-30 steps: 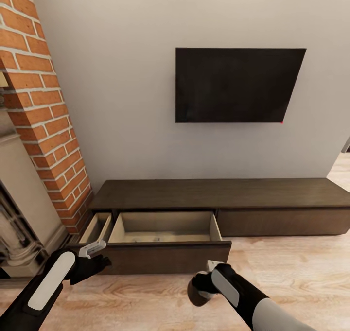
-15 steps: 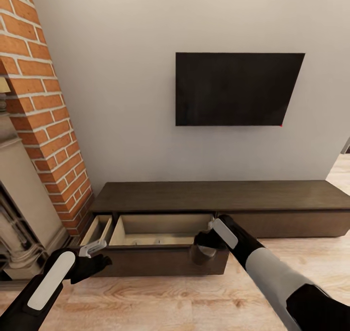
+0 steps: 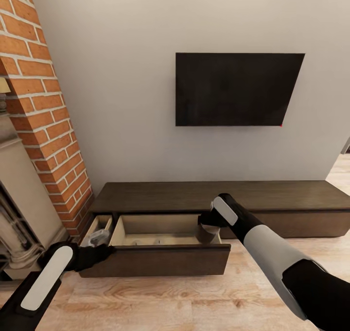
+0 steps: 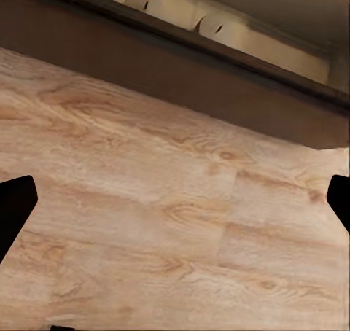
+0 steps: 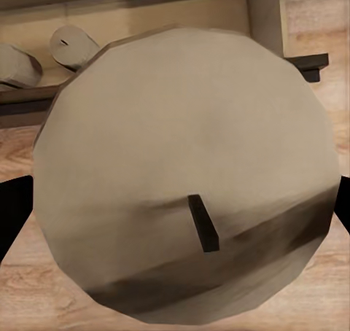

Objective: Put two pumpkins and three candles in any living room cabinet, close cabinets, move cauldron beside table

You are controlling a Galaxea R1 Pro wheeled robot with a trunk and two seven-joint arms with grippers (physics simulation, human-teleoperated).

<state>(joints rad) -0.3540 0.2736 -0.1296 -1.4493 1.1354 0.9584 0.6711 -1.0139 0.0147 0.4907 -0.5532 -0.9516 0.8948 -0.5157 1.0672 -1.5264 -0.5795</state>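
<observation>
The long dark brown cabinet (image 3: 214, 195) runs along the wall with one wide drawer (image 3: 155, 260) pulled out. My right gripper (image 3: 206, 225) is shut on a pale grey candle (image 3: 208, 234) (image 5: 186, 178) and holds it over the drawer's right end. Two more candles (image 5: 73, 45) (image 4: 157, 3) stand upright on the pale drawer floor. My left gripper (image 3: 98, 237) (image 4: 175, 200) hangs open by the drawer's left front corner, above the wooden floor, holding nothing. Pumpkins, cauldron and table are out of view.
A narrow drawer (image 3: 95, 226) stands open left of the wide one. A brick column (image 3: 43, 127) and a pale fireplace surround (image 3: 19, 214) close off the left side. A dark TV (image 3: 238, 89) hangs on the wall. Wooden floor (image 3: 194, 297) lies before the cabinet.
My right arm has carried the candle up and forward from near the floor to over the drawer's right end. My left gripper has edged forward toward the narrow drawer.
</observation>
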